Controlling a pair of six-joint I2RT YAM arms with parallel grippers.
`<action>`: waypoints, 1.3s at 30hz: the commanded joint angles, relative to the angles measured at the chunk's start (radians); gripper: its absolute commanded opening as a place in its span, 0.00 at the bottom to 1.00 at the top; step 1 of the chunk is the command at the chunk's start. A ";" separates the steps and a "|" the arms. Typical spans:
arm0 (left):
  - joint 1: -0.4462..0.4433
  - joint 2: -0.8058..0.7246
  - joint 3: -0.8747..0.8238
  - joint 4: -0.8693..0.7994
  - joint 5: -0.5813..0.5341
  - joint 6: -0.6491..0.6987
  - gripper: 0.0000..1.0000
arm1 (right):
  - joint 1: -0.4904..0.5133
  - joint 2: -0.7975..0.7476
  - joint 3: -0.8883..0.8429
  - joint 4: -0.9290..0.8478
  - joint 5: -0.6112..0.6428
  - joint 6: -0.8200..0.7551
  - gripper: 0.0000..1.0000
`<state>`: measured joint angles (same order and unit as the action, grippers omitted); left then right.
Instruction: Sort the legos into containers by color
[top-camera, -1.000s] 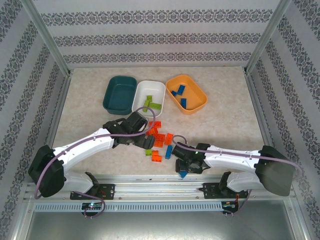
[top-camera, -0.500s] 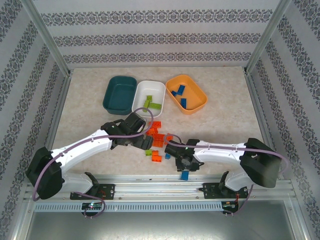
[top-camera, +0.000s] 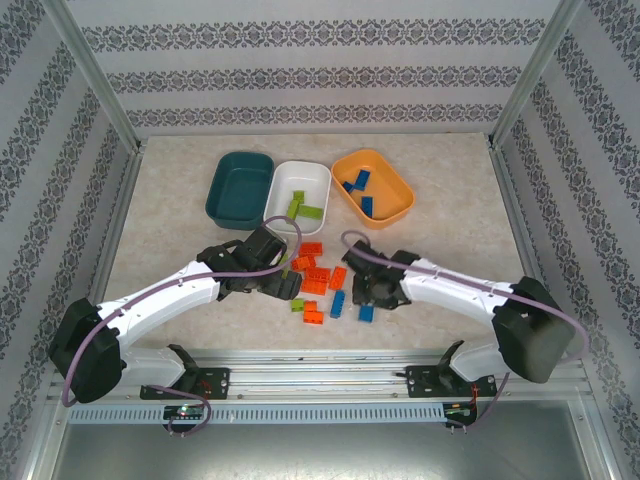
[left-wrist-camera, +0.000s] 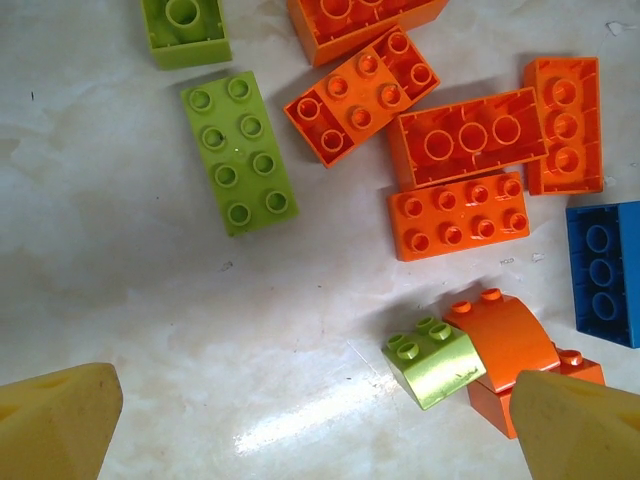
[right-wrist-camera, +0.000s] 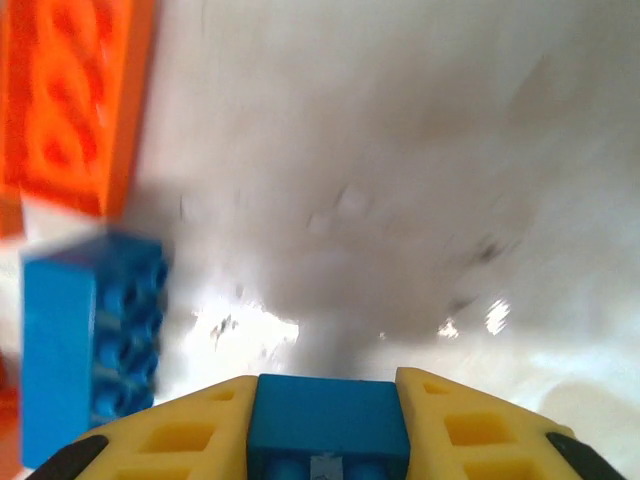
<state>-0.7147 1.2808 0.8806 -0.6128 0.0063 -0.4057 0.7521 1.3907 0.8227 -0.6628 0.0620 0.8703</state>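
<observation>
- My right gripper (right-wrist-camera: 328, 425) is clamped on a blue brick (right-wrist-camera: 328, 408), with a yellow finger (right-wrist-camera: 200, 430) pressed against each side of it.
- From above, this hand (top-camera: 366, 300) sits at the right edge of the loose pile, towards the near side of the table (top-camera: 450, 240).
- The orange tray (top-camera: 392, 185), which has blue bricks in it, lies almost straight to the far side of this hand and well apart from it. That far-side line is what I judge the coming carry to turn on.
- My right arm is nearer that tray than my left.
- A second blue brick (right-wrist-camera: 90, 340) lies on the table just left of the one I hold.
- My left gripper (left-wrist-camera: 315, 425) is spread wide, holding and touching nothing, above the pile's left side.
- A long lime brick (left-wrist-camera: 240, 150) lies ahead of it. Its long axis points roughly away from the hand, so the fingers would close across its narrow width.
- A small lime brick (left-wrist-camera: 432, 360) touches a curved orange brick (left-wrist-camera: 505, 335), close to that hand's right finger.
- The white tray (top-camera: 310, 178), holding lime pieces, lies on the far side of my left hand.
</observation>
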 joint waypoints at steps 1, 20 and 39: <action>0.012 -0.013 0.001 -0.011 -0.003 -0.001 1.00 | -0.157 -0.032 0.113 -0.024 0.010 -0.189 0.34; 0.008 -0.036 -0.044 0.108 0.203 -0.067 1.00 | -0.597 0.608 0.856 0.098 -0.141 -0.392 0.35; -0.199 0.255 0.182 0.114 0.130 -0.096 0.93 | -0.531 0.137 0.430 0.152 -0.190 -0.353 0.70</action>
<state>-0.8726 1.4853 1.0039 -0.4992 0.1806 -0.4889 0.1806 1.6691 1.3533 -0.5278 -0.1211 0.4995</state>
